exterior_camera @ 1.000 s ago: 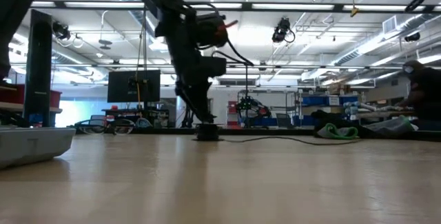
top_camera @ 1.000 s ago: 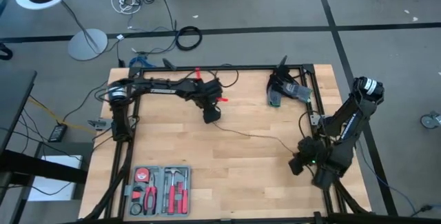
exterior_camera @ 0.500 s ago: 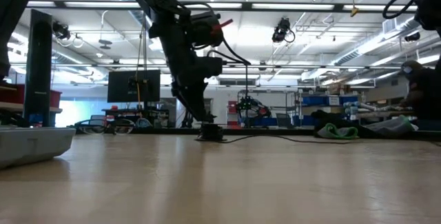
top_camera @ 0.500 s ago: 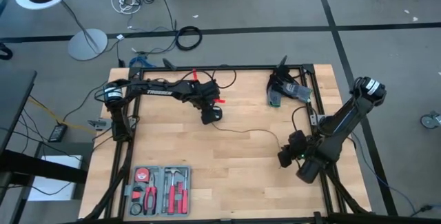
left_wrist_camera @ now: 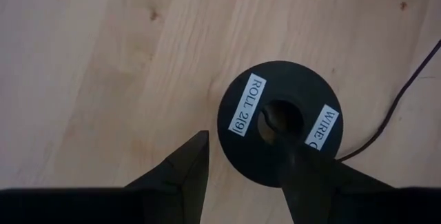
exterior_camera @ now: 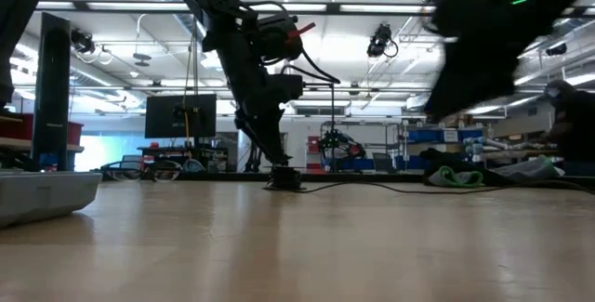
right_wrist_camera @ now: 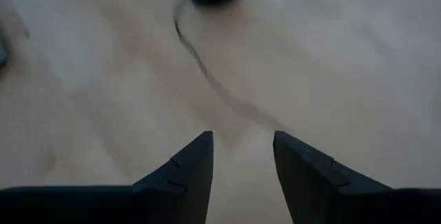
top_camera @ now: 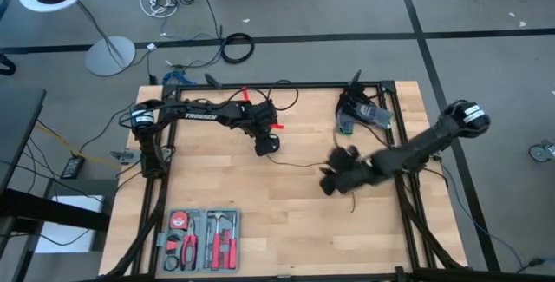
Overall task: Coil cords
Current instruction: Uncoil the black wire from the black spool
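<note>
We pin the spool (left_wrist_camera: 279,124) with our left gripper (left_wrist_camera: 244,165), one finger in its hole; our right gripper (right_wrist_camera: 241,156), fingers parted and empty, must next catch the cord (right_wrist_camera: 207,76) ahead.

Left gripper (top_camera: 266,143) over puck; right gripper (top_camera: 334,178) mid-table over cord (top_camera: 299,166).

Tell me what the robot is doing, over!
Left gripper on the black spool, one finger in its hole. Right gripper open, empty, above the thin cord on the table. Nothing in the way.
</note>
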{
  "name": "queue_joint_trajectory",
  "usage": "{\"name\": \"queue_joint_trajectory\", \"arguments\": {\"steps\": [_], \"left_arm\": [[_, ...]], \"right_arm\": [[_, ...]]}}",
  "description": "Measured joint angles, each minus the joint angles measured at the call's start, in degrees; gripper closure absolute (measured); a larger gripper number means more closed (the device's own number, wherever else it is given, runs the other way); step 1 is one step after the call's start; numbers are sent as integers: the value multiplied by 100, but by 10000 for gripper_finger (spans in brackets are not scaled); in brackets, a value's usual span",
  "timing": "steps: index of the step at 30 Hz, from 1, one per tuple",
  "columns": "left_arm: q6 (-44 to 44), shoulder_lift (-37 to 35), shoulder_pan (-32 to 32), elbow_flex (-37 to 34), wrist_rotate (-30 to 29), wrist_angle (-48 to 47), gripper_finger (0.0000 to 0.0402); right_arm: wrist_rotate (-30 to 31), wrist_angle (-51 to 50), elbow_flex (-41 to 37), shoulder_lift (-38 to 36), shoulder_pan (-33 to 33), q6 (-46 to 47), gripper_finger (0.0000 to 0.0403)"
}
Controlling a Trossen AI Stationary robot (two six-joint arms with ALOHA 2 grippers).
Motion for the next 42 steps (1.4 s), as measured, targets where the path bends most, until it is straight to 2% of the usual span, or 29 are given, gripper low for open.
{"name": "queue_joint_trajectory", "arguments": {"steps": [2, 6, 9, 13, 17, 22, 26, 42], "left_arm": [[2, 0, -2, 0, 0, -9, 236], [7, 0, -2, 0, 0, -9, 236], [9, 0, -2, 0, 0, -11, 236], [10, 0, -2, 4, 5, -18, 236], [58, 0, -13, 4, 245, 20, 236], [153, 0, -82, 4, 250, 184, 236], [159, 0, -111, 4, 45, 252, 236], [181, 273, -230, 2, -209, 304, 236]], "right_arm": [[-246, 877, 0, 182, -589, -1186, 250], [-1416, 2390, 1, 688, -1603, -2938, 250], [-2078, 3216, 0, 1145, -2091, -3712, 251], [-2456, 3918, 92, 1777, -2423, -4190, 251], [-2850, 3806, 669, 2447, -2518, -4577, 251], [-2989, 2753, 1685, 3156, -2512, -5213, 249], [-2986, 1979, 2211, 3386, -2514, -5430, 249], [-2984, 1749, 2304, 3417, -2505, -5403, 249]]}}
